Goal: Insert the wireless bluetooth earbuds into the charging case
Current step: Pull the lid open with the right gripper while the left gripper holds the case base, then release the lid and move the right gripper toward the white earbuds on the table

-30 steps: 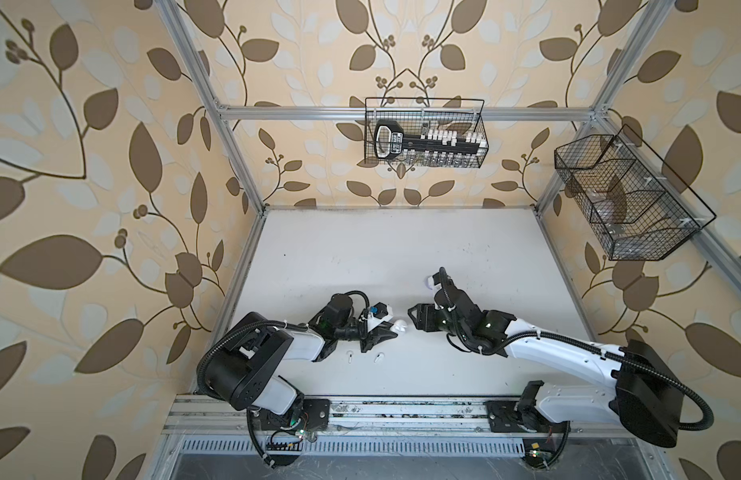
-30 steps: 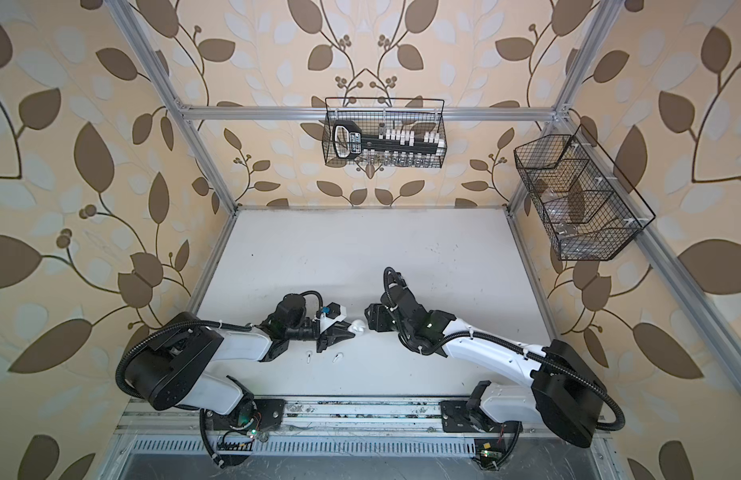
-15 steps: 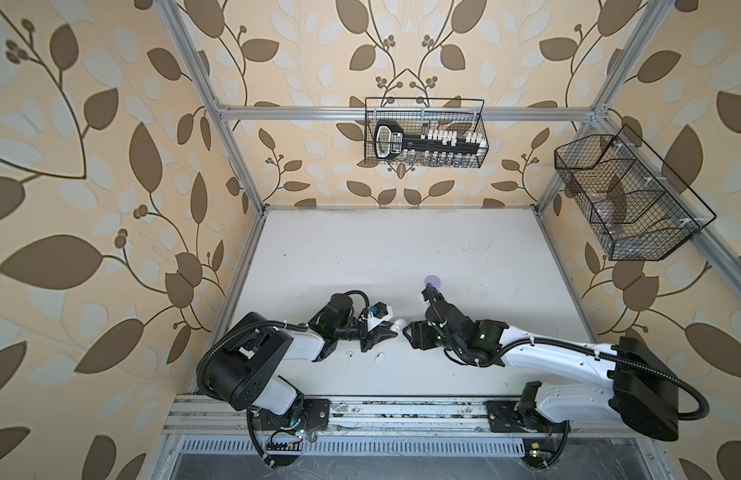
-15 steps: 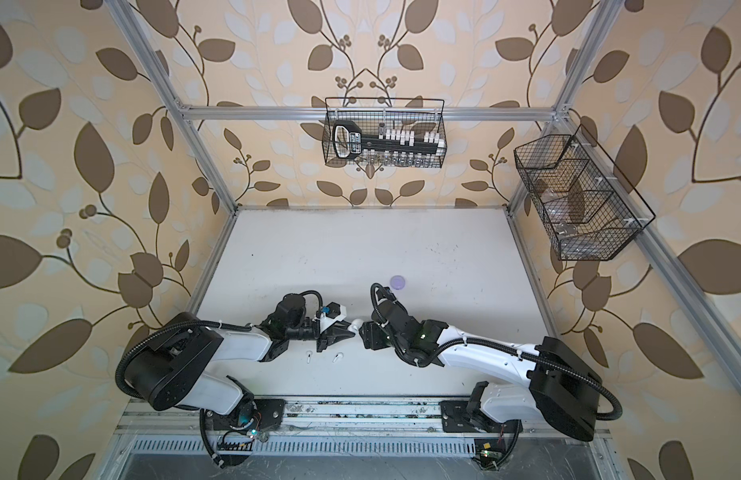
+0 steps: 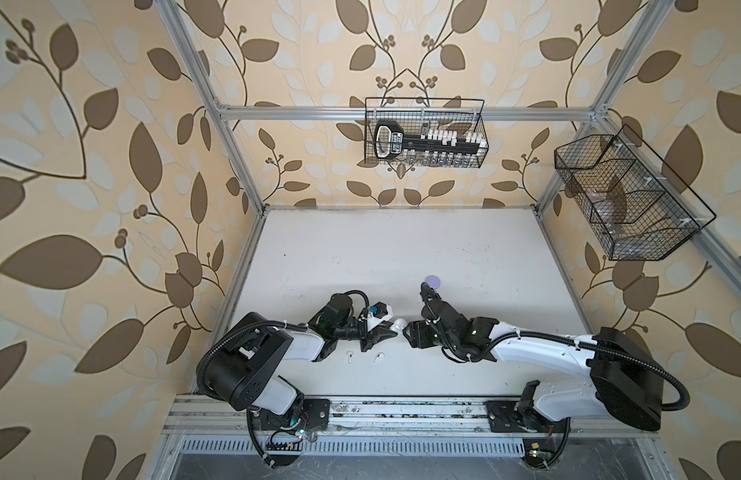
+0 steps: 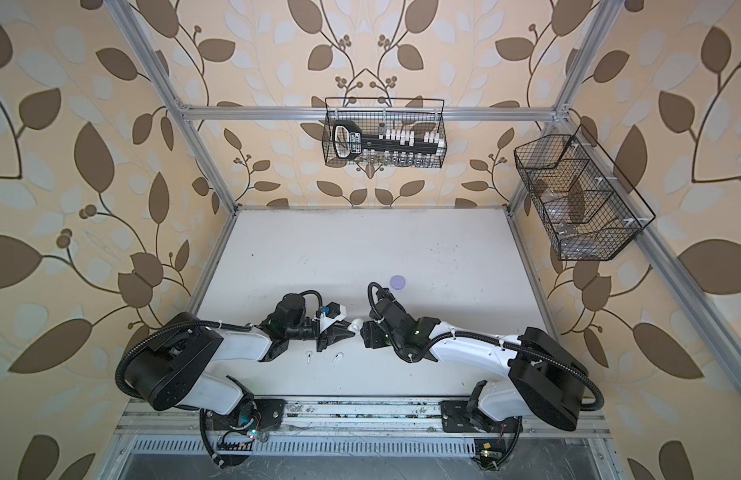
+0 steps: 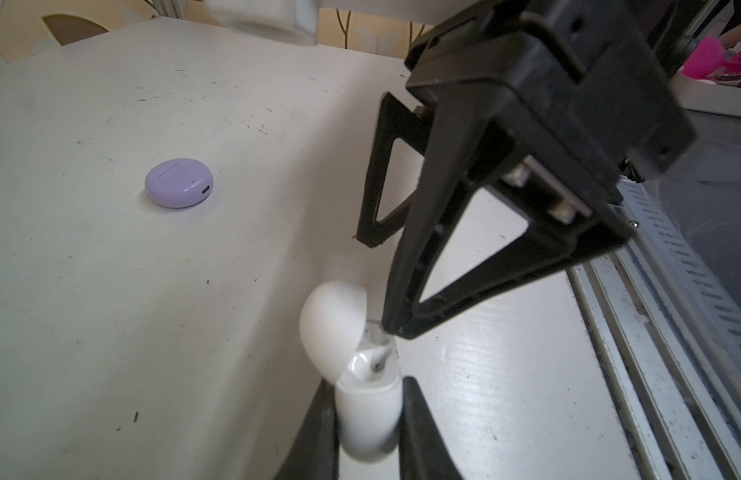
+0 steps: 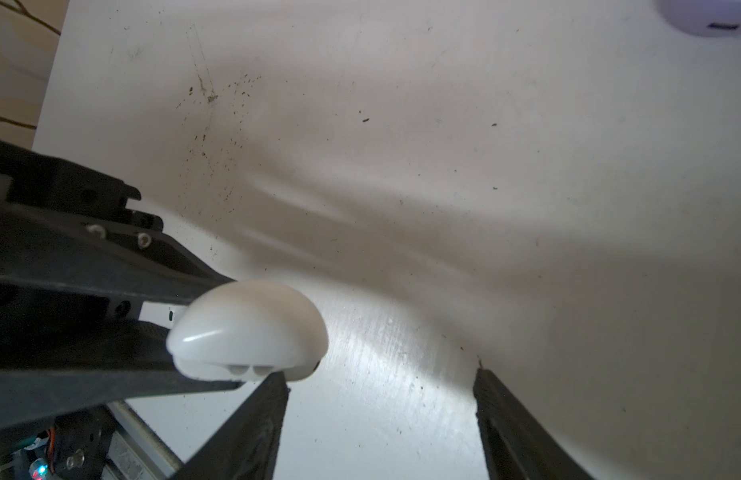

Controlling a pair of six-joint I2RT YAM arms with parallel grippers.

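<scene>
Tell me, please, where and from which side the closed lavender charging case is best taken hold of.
Take the lavender charging case by its curved side wall, jaws on opposite sides, coming straight down from above. It lies flat and shut on the table, a low round puck, so a sideways approach would likely push it.

A robot lab cell, shown by aluminium frame [image 5: 402, 113] and wallpapered walls [image 5: 111, 174].
</scene>
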